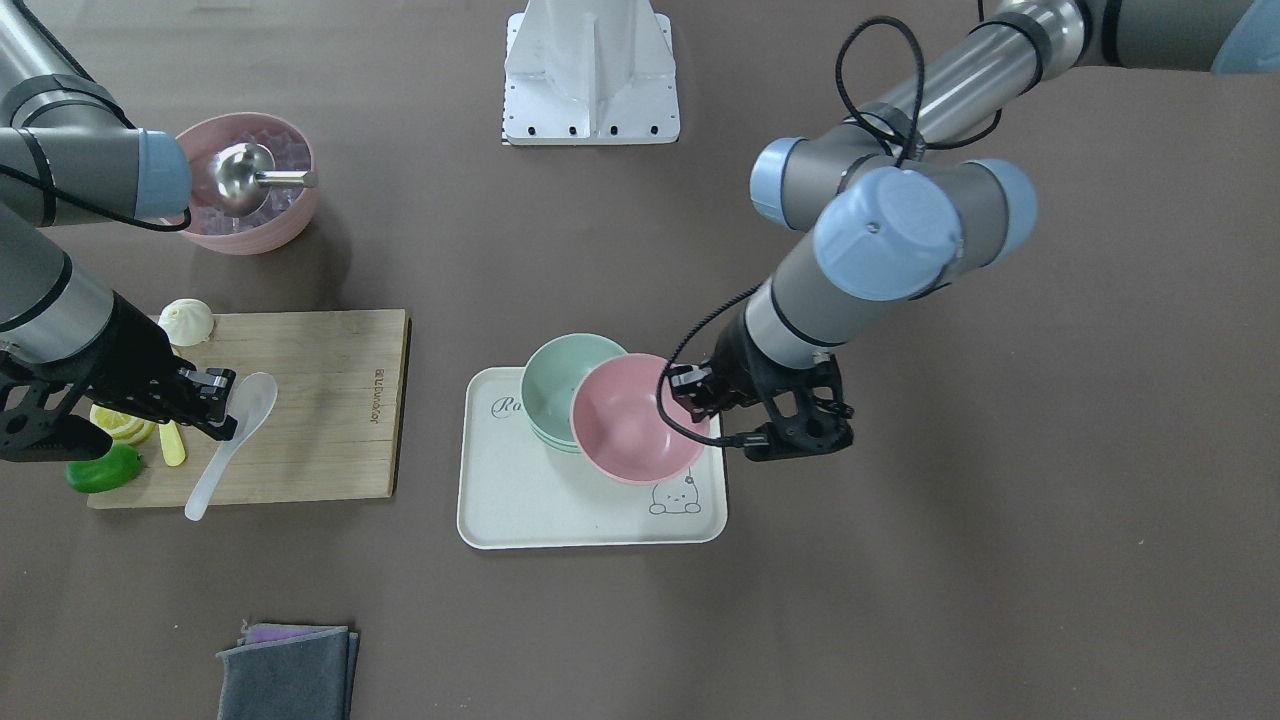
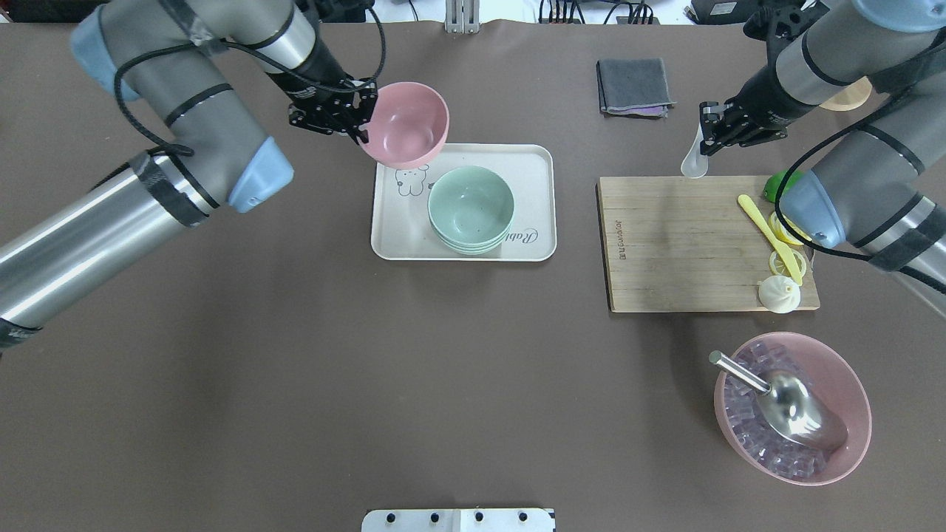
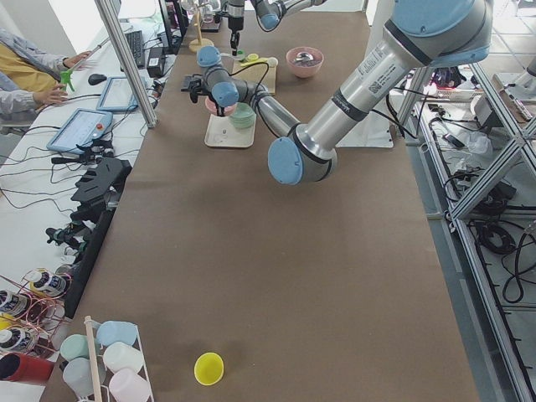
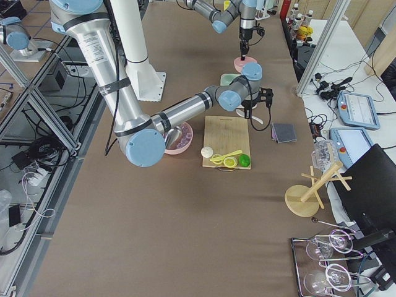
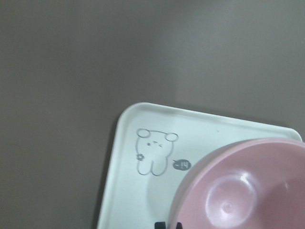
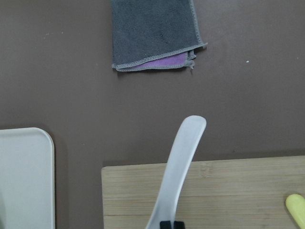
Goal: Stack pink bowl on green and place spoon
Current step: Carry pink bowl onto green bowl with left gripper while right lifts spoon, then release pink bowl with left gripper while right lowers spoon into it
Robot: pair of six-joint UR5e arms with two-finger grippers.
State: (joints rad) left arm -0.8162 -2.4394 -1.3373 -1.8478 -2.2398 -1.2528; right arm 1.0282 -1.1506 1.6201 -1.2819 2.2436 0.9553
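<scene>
My left gripper is shut on the rim of the pink bowl and holds it raised and tilted over the far left corner of the white tray. The green bowl sits on the tray, on a small stack of like bowls. In the front view the pink bowl overlaps the green bowl's rim beside the left gripper. My right gripper is shut on the white spoon, held at the cutting board's far edge. The right wrist view shows the spoon.
A wooden cutting board carries a bun, lemon slices and a lime. A large pink bowl of ice holds a metal scoop. A grey cloth lies at the far side.
</scene>
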